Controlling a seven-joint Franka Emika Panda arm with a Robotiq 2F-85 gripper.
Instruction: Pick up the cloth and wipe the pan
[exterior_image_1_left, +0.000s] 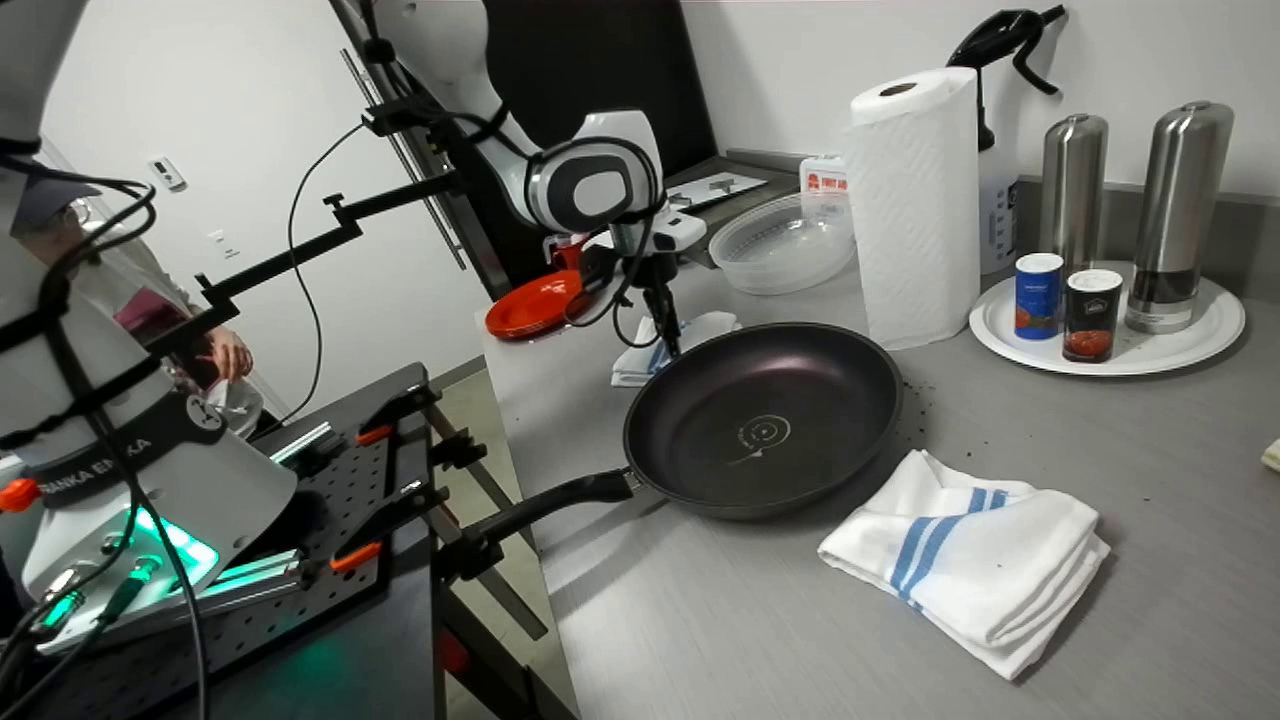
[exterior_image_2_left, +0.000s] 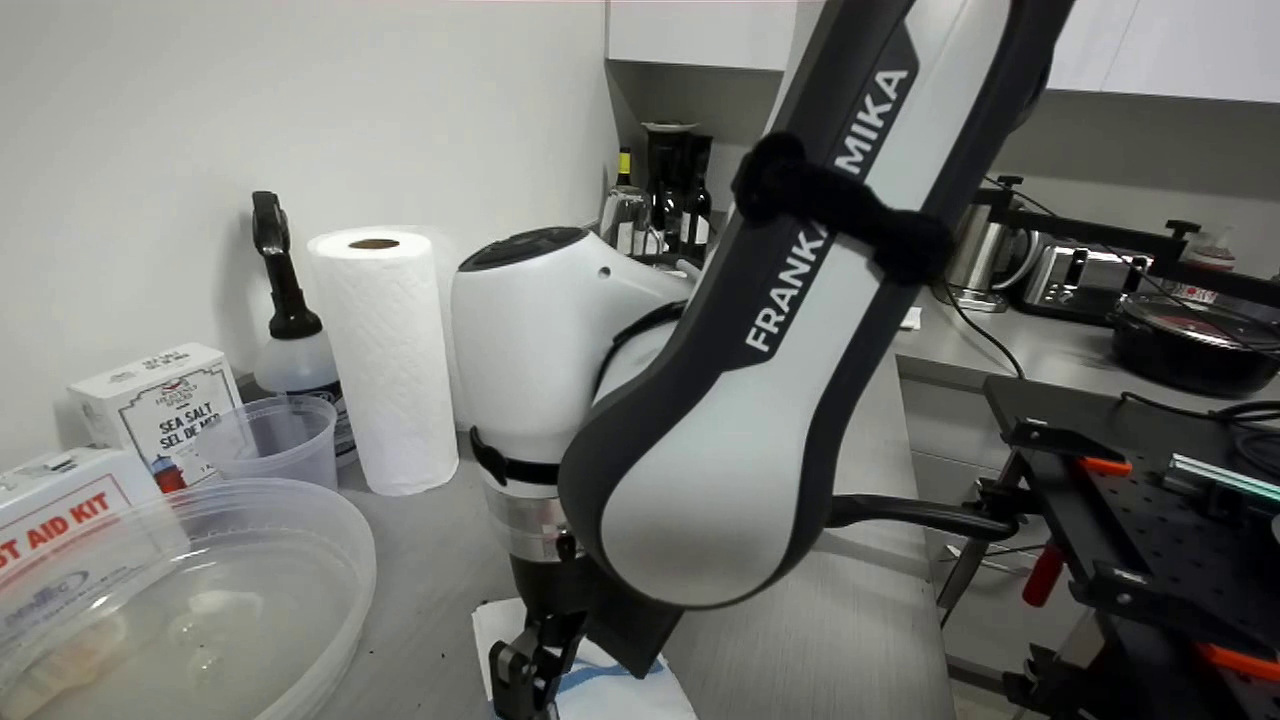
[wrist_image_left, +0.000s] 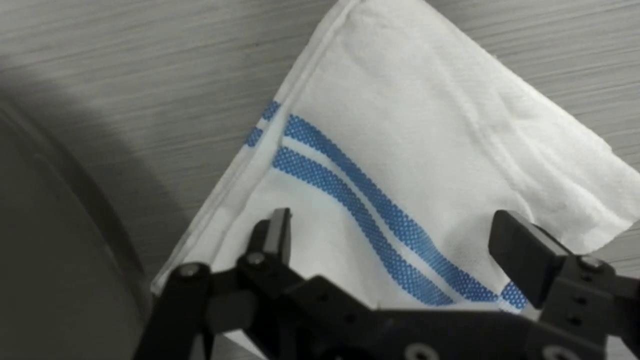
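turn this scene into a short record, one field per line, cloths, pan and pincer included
pincer: open, over a folded cloth; whether it touches is unclear
folded cloth: white with blue stripes, on the counter beside the pan
pan: dark, open side up, handle reaching past the counter edge
second cloth: folded, white with blue stripes, across the pan from the first
paper towel roll: upright
white plate: holds two tall metal mills and two small canisters
status: cloth not yet gripped
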